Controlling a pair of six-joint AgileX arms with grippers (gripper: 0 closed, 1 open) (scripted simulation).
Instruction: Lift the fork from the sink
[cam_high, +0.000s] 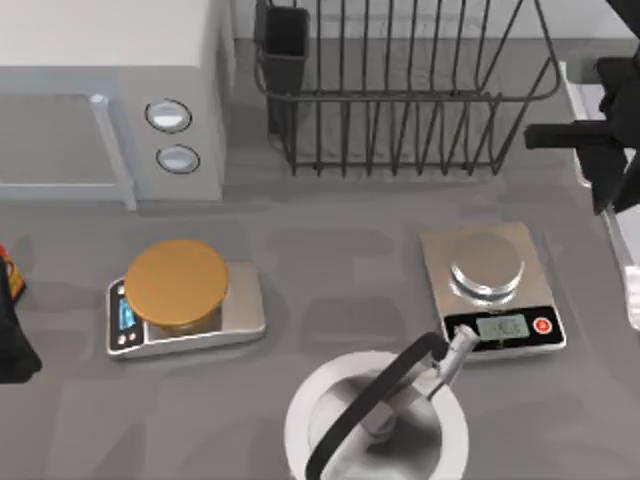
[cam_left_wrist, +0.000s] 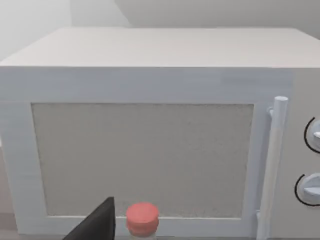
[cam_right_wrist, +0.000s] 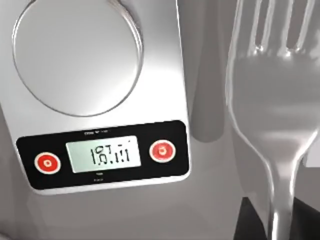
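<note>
Silver fork (cam_right_wrist: 272, 100) sits close up in right wrist view, tines outward, handle running back into right hand (cam_right_wrist: 280, 220), clamped on it. Beyond: kitchen scale (cam_right_wrist: 100, 100) on bench (cam_high: 330, 260). Sink (cam_high: 580, 120) at right edge. Left hand (cam_left_wrist: 97, 225) by microwave (cam_left_wrist: 150, 125); fingers can't tell.

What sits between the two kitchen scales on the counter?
Nothing: in the top view, bare grey counter separates the gold-topped scale from the steel scale; the pot sits nearer the camera.
</note>
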